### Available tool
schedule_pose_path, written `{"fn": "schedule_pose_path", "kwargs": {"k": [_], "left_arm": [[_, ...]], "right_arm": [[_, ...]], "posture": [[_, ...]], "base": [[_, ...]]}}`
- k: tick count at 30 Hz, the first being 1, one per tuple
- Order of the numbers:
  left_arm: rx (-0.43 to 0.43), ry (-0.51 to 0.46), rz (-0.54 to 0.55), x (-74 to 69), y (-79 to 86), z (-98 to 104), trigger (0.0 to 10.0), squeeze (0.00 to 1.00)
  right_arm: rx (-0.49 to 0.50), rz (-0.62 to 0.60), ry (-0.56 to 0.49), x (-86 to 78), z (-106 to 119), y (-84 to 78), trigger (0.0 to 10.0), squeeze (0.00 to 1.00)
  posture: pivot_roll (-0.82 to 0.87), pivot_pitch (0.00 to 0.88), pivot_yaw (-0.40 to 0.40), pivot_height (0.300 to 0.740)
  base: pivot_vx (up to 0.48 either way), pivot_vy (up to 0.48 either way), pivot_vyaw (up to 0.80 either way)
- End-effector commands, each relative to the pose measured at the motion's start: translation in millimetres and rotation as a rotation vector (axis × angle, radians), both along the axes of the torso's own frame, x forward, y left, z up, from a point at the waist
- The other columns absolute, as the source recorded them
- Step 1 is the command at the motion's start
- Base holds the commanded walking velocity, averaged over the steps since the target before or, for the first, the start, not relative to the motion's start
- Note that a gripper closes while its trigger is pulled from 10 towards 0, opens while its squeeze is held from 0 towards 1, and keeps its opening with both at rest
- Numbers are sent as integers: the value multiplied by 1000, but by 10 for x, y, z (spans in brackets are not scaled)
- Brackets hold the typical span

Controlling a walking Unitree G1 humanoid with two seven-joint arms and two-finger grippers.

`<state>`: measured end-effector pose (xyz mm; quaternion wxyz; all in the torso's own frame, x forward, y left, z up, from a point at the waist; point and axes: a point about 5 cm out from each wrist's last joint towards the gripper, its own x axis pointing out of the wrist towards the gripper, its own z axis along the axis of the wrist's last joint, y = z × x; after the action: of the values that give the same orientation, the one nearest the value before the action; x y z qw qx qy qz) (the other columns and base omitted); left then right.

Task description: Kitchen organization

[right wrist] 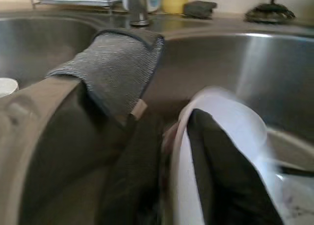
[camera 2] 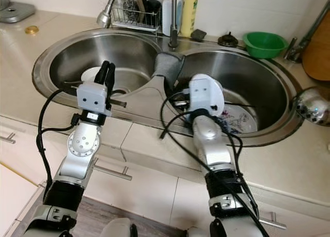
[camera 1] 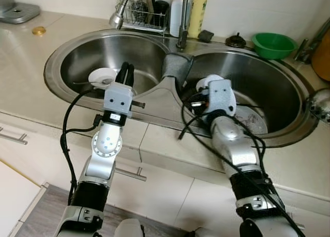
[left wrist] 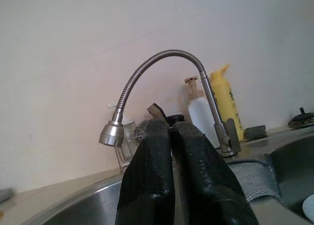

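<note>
A steel double sink (camera 1: 150,104) lies in front of me. My left gripper (camera 1: 125,67) is shut and empty, fingers pointing up over the front rim of the left basin, where a small white dish (camera 1: 101,75) with a utensil rests. In the left wrist view the closed fingertips (left wrist: 159,129) stand before the faucet. My right gripper (right wrist: 172,137) reaches into the right basin and is shut on the rim of a white bowl (right wrist: 233,124), one finger inside and one outside. A patterned plate (camera 2: 238,119) lies on that basin's floor. A grey cloth (camera 1: 177,66) hangs over the divider.
The curved faucet (camera 1: 119,14) hangs over the left basin, with a wire rack (camera 1: 146,16), a yellow bottle (camera 1: 198,10) and a dark sponge (camera 1: 205,35) behind the sink. A green bowl (camera 1: 273,45) and black stopper (camera 1: 236,41) sit back right; cabinet handles run below.
</note>
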<state>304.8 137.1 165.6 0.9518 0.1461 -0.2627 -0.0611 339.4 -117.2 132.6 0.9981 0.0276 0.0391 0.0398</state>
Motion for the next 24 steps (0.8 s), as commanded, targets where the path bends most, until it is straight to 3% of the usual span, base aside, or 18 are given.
{"fn": "schedule_pose_path", "kwargs": {"k": [1, 11, 17, 18, 19, 20, 24], "left_arm": [[6, 1, -11, 4, -16, 2, 10000, 0], [-4, 14, -18, 1, -32, -20, 10000, 0], [-16, 25, -21, -4, -32, -33, 10000, 0], [-28, 38, -21, 1, -29, -43, 10000, 0], [-31, 42, -22, 3, -28, -45, 10000, 0], [-33, 47, -24, 7, -30, -48, 10000, 0], [-39, 56, -35, 11, -48, -50, 10000, 0]], "right_arm": [[22, 0, 41, 8, -41, 0, 10000, 1000], [44, -1, 52, -22, -39, -7, 10000, 1000], [-134, -38, -119, -35, 145, -63, 10000, 1000], [-161, -40, -223, -59, 277, -52, 10000, 741], [-167, -37, -272, -75, 342, -40, 10000, 176], [-178, -34, -311, -91, 393, -27, 10000, 0], [-178, -38, -381, -124, 478, 0, 10000, 0]], "posture": [[172, 0, -35, 740], [164, 0, -32, 740], [166, 0, -35, 740], [166, 0, -36, 740], [165, 0, -36, 740], [164, 0, -36, 740], [165, 0, -36, 740]], "base": [[0, 0, 0], [0, 0, 0], [0, 0, 0], [0, 0, 0], [0, 0, 0], [0, 352, 0], [0, 480, 0]]}}
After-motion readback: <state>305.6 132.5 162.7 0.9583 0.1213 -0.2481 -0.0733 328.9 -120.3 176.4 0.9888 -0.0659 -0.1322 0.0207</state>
